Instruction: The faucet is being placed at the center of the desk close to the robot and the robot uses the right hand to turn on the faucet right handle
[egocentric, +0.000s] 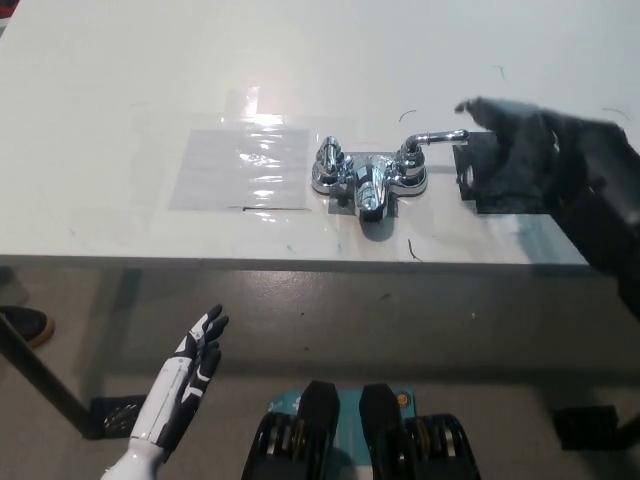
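Desk (70, 120): white, viewed from above.
Left hand (190, 368): rested low, below the desk edge, fingers spread, nothing held.
Taped sheet (240, 165): stuck flat, left of centre.
Faucet (368, 180): parked mid-desk near the front edge, just right of the sheet.
Right handle (435, 137): lever pointed out to the right.
Right hand (515, 150): blurred at the lever tip; open.
Risk: lever probably gets slipped off if it's only caught at the very tip.
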